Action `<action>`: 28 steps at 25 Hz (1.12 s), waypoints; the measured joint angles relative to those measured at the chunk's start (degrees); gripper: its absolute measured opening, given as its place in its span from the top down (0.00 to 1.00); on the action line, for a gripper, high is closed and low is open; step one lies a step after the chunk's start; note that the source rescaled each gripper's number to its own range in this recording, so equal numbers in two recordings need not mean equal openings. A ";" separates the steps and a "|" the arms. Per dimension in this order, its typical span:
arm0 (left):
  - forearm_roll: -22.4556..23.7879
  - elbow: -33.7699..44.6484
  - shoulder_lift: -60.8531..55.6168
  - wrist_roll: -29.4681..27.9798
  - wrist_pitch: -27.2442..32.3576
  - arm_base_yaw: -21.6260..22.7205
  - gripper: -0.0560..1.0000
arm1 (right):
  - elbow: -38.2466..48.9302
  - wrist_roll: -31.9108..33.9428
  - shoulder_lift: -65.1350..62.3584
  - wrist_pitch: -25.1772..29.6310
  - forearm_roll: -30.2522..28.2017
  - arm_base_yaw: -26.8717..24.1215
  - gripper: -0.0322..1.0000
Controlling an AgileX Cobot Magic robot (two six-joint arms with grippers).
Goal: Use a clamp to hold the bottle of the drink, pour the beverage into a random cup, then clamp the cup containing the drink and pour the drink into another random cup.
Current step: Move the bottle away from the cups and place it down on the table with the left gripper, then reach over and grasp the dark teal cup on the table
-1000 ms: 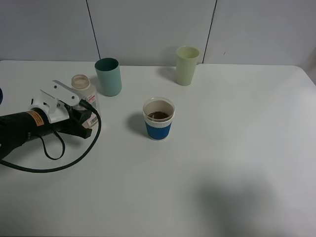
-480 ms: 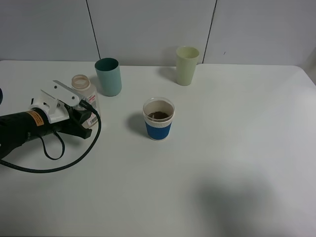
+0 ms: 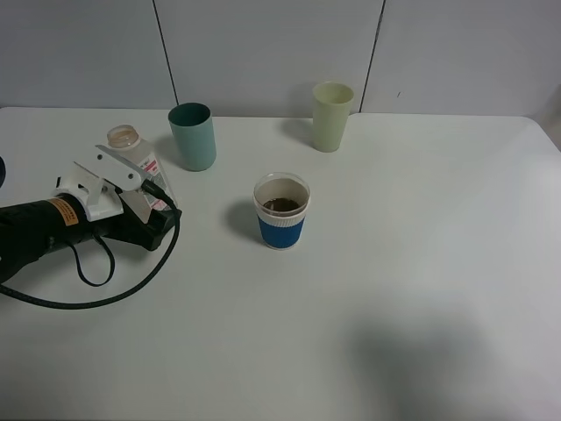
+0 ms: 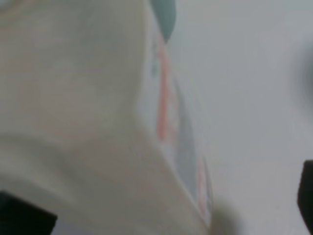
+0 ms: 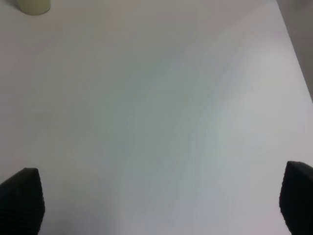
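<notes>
Looking like pour one's done: tea [image 3: 281, 205] in blue-banded cup [image 3: 281, 230], bottle [image 3: 127, 140] leaning by left pincer [image 3: 140, 189] (can't tell its grip); spread right pincer [image 5: 156, 196] should grab cup next.

The high camera looks down over the whole table [image 3: 421, 289] toward its far edge. The left wrist camera sits blurred against the bottle [image 4: 98, 122]. High and right wrist views share the pale green tumbler [image 5: 33, 6].
</notes>
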 joint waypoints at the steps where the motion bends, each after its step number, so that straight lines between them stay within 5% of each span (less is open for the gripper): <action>1: 0.00 0.07 0.00 0.00 0.00 0.00 0.01 | 0.00 0.00 0.00 0.00 0.00 0.00 0.11; 20: -4.55 7.99 -10.06 -0.46 0.10 0.00 0.01 | 0.00 0.00 0.00 0.00 0.00 0.00 0.11; 28: -10.06 8.99 -30.96 -3.56 11.17 0.00 0.01 | 0.00 0.00 0.00 0.00 0.00 0.00 0.11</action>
